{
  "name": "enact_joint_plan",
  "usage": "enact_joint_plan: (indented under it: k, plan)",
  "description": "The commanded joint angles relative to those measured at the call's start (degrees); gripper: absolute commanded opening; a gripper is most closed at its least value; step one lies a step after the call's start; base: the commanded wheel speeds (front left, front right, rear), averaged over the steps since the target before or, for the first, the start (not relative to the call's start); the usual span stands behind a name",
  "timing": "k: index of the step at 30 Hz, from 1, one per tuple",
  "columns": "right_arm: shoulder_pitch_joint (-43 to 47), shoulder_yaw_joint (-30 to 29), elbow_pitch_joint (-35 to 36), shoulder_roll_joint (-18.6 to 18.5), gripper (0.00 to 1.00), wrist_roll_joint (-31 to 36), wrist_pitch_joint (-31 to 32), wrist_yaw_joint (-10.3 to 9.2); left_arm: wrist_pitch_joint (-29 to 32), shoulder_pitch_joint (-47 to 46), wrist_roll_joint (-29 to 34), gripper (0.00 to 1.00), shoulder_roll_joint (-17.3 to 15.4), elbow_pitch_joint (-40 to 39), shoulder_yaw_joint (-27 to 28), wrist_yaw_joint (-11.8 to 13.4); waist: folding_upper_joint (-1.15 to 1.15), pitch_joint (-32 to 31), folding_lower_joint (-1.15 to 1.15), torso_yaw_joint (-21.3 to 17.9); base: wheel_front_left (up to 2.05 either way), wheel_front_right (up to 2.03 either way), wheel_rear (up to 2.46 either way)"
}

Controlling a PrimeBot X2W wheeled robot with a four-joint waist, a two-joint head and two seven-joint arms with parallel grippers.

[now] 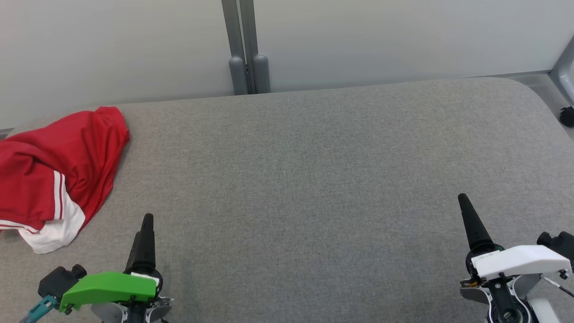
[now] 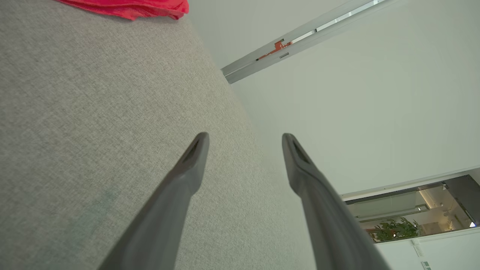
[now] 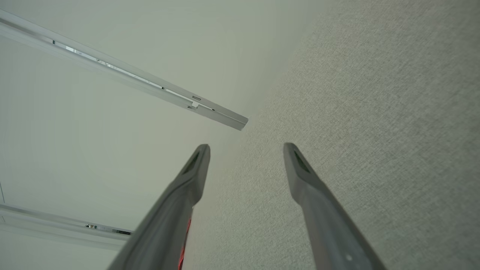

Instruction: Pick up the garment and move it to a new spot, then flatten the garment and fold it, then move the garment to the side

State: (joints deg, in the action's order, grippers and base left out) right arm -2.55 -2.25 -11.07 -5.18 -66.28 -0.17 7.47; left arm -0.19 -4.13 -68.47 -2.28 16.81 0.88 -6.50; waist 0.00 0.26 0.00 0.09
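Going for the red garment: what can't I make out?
Crumpled red garment with white stripes: head view's left edge cuts it off; type unclear.
Same garment, left wrist view: top edge crops it.
Small black object, head view's right edge: cut off, too small to identify.

From the head camera I look down on the counter (image 1: pixel 314 179); both wrist cameras skim close along it.

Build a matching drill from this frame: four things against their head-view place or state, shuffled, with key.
Things
1. garment
2. left gripper
3. right gripper
4. grey posts

Place or state
a. lower right, open, holding nothing
b. top centre, upright against the wall
c. far left, crumpled, red and white
d. lower left, open, near the red cloth

Pairs: 1-c, 2-d, 3-a, 4-b
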Motion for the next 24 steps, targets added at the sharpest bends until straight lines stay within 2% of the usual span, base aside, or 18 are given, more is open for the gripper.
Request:
enact_joint_plan:
  k: [1,9,16,24]
  plan:
    - [-0.3,0.3,1.2,-0.8,1.00,3.7,-0.8,0.01,-0.8,-1.5,3.8,1.00,-0.4,-0.9,-0.4,0.4,0.00,0.0,0.00,0.0,0.00,0.00,0.00]
    - [-0.6,1.7,0.0,-0.4,1.00,15.2,-2.5,0.01,-2.5,-0.9,13.9,1.00,-0.9,0.0,-1.4,1.9,0.00,0.0,0.00,-0.3,0.00,0.00,0.00]
    - [-1.3,3.7,-2.0,-1.2,1.00,21.1,-3.9,0.01,-3.8,-1.5,20.7,1.00,-1.8,1.6,-2.4,2.6,0.00,0.1,0.00,-0.3,0.00,0.00,0.00]
    - [-0.7,2.8,-1.0,-1.4,1.00,27.5,-5.4,0.02,-5.3,-1.1,27.0,1.00,-2.4,0.7,-3.3,3.4,0.00,-0.1,0.00,-0.4,0.00,0.00,0.00]
